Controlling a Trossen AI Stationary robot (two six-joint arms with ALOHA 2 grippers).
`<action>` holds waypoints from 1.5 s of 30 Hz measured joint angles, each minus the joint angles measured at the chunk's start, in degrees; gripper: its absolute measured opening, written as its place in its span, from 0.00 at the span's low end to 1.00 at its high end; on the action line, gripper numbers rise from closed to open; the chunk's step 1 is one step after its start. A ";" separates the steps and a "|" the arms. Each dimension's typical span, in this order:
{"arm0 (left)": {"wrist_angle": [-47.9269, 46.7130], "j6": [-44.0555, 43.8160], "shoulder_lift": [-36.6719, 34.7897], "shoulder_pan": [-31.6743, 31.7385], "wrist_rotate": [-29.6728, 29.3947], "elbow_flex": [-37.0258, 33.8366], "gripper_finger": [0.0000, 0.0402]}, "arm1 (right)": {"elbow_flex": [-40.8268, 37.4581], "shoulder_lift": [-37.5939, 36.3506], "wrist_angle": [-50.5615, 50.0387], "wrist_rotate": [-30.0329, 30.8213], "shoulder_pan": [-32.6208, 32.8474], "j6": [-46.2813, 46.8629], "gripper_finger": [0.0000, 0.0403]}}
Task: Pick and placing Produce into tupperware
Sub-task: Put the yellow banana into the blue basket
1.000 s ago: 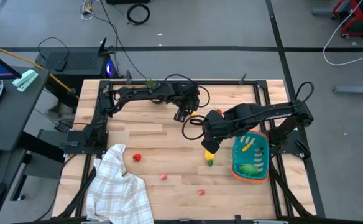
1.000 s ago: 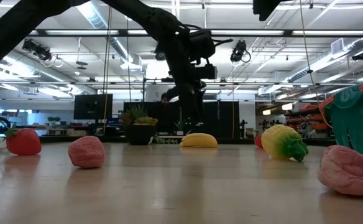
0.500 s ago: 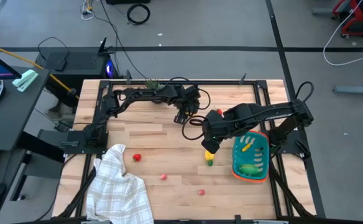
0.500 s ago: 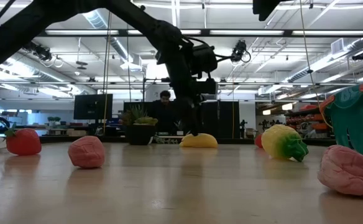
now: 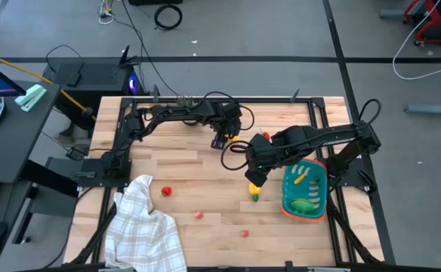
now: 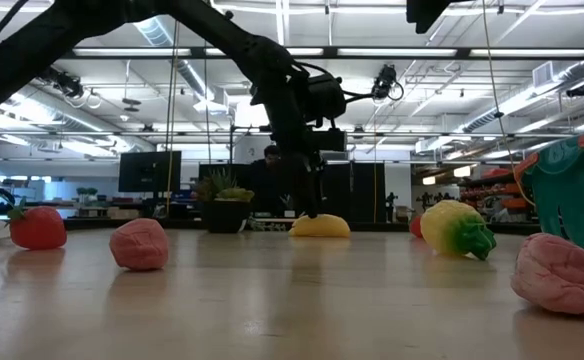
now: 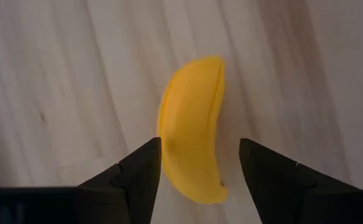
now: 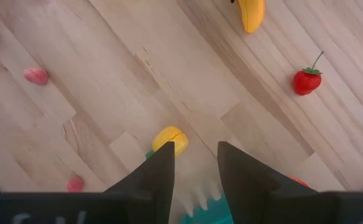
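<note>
A yellow banana [image 7: 191, 130] lies flat on the wooden table [image 5: 175, 162]; it also shows in the low view [image 6: 319, 226]. My left gripper [image 7: 200, 146] is open and low over it [image 5: 223, 140], one finger on each long side. My right gripper [image 5: 256, 178] hovers open above the yellow pepper [image 5: 254, 190], whose body shows beside one finger [image 8: 171, 139]. The teal tub [image 5: 305, 190] stands to the right of the pepper and holds another banana and a green vegetable. My left gripper comes at the banana from above, pointing down, its fingers [image 7: 145, 165] across the middle of the fruit. One finger stands right against the banana's long edge [image 7: 163, 134]; whether it touches, I cannot tell. The banana rests on the table.
A strawberry [image 5: 166, 191] and two pink fruits [image 5: 198, 214] [image 5: 244, 233] lie toward the near edge, and another strawberry [image 8: 306, 81] lies near the right arm. The checked cloth [image 5: 145, 227] is heaped at the near left corner. A small potted plant [image 5: 183, 100] stands at the far edge.
My left gripper has come down toward the banana, by a few centimetres, with its fingers now on either side of it. The banana and the other fruits have stayed where they were.
</note>
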 joint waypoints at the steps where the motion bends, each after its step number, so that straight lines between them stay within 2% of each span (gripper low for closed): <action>1: -0.12 -0.03 0.00 0.00 0.88 0.00 0.54 | 0.00 0.00 0.00 0.00 0.00 -0.02 0.32; 13: -2.57 -3.51 -0.02 -1.07 1.60 0.00 0.52 | 0.00 0.00 0.00 0.00 0.00 -0.96 0.32; 24: -7.29 -7.88 1.63 -5.02 1.54 -0.04 0.51 | 0.00 0.02 0.02 -0.01 0.04 -1.12 0.32; 31: -5.99 -10.50 2.94 -8.40 1.12 0.13 0.51 | 0.02 0.02 0.07 -0.02 0.04 -1.57 0.32; 34: -6.33 -12.32 3.16 -9.39 0.95 0.07 0.47 | 0.02 0.02 0.11 0.00 0.04 -1.60 0.32; 39: -7.86 -15.41 2.78 -10.09 0.94 0.08 0.36 | 0.02 0.02 0.11 0.00 0.04 -1.67 0.32; 45: -11.70 -18.65 -0.45 -10.15 0.93 1.06 0.36 | 0.02 0.02 0.17 0.00 0.04 -2.97 0.32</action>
